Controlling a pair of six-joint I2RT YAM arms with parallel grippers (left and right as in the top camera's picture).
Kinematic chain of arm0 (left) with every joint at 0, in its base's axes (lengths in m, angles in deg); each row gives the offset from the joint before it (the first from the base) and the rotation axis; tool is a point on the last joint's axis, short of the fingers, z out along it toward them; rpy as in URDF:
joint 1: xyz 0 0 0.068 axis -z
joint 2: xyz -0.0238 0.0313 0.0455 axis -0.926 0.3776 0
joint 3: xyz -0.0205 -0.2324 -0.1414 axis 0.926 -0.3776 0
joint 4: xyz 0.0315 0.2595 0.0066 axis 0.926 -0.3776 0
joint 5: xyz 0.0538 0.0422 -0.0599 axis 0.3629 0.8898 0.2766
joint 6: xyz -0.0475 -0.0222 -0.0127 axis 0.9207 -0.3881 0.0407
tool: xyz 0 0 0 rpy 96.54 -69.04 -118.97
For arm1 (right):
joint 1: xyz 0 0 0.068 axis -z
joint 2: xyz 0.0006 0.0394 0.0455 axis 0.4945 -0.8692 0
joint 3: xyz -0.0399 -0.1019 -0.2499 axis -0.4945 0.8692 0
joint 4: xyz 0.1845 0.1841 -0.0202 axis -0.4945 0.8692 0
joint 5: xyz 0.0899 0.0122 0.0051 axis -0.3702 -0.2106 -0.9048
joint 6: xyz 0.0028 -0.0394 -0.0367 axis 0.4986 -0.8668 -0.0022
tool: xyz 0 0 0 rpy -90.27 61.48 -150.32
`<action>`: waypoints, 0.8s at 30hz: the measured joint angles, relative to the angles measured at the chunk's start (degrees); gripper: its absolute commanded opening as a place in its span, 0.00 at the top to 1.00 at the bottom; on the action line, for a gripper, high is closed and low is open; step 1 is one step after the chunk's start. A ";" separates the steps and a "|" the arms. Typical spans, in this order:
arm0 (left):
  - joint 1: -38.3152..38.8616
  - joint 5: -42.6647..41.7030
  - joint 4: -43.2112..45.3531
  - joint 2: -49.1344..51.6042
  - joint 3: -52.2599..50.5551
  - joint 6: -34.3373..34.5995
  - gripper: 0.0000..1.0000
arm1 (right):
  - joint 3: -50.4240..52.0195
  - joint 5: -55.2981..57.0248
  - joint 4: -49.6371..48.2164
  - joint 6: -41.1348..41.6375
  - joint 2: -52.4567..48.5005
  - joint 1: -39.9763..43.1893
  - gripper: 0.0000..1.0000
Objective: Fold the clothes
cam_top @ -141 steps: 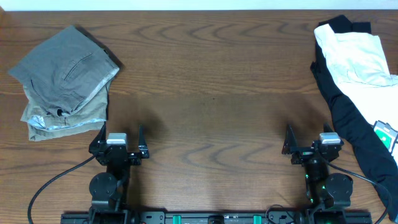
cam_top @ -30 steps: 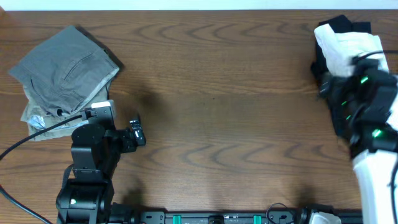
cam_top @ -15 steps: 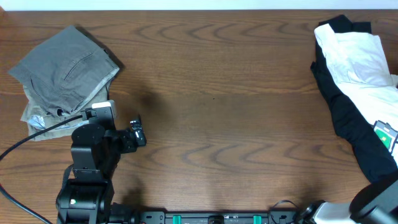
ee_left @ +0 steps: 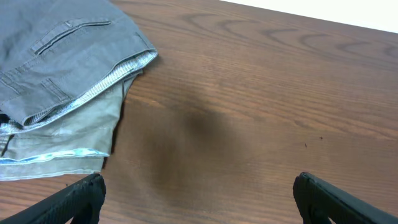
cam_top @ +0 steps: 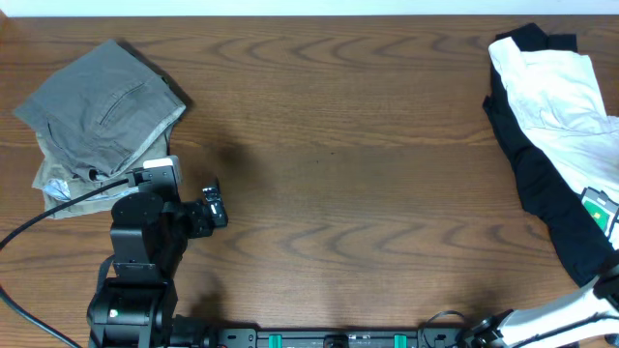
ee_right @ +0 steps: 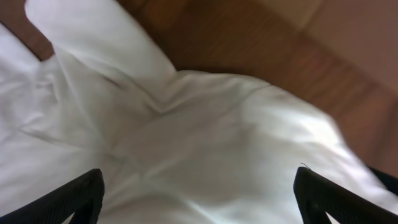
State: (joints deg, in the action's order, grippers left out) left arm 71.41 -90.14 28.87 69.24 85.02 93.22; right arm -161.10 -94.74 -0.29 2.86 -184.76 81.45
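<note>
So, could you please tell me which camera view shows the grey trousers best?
The overhead view: the grey trousers appear whole there, folded on top of the khaki pair on the left. The left wrist view catches only one corner; the right wrist view shows only white cloth.

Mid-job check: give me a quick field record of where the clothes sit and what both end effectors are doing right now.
folded stack: grey trousers on khaki trousers, far left corner of the table
loose pile: white T-shirt lying over black garment, right edge
left end effector: open, empty, over bare wood beside the stack
right end effector: open, over the white T-shirt; contact unclear
progress: T-shirt not yet spread out
</note>
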 measured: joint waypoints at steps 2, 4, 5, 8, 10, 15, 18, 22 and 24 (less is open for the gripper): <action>0.00 -0.02 0.00 0.00 0.00 0.00 0.02 | 0.00 -1.57 -2.40 -0.04 -2.36 -0.20 0.06; 0.00 -0.02 0.00 0.00 0.00 0.00 0.02 | 0.00 -2.49 -4.63 -0.04 -3.87 -0.39 0.07; 0.02 -0.02 0.00 0.00 0.00 0.00 0.02 | 0.00 -2.86 -5.95 -0.07 -4.50 -0.61 0.07; 0.00 -0.02 0.00 0.00 0.00 0.00 0.02 | 0.00 -3.65 -9.62 -0.44 -6.10 -1.51 0.14; 0.00 -0.04 0.02 0.00 0.00 0.00 0.02 | -0.02 -4.02 -11.61 -0.72 -6.84 -2.10 0.19; 0.00 -0.02 0.55 0.00 0.00 0.07 0.02 | -0.09 -4.46 -13.33 -1.38 -8.92 -3.54 0.63; 0.00 -0.04 0.96 0.00 0.04 0.20 0.02 | -0.09 -5.01 -13.66 -1.55 -9.42 -3.80 0.86; 0.02 -0.04 1.07 0.00 0.07 0.39 0.02 | -0.15 -4.98 -13.68 -1.25 -9.42 -3.76 0.96; 0.00 -0.04 1.38 0.00 0.07 0.44 0.02 | -0.15 -4.98 -13.66 -0.96 -9.38 -3.76 0.99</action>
State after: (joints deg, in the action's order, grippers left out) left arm 71.41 -90.18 30.25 69.24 85.08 93.66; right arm -161.25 -99.72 -13.95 1.90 -194.14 77.69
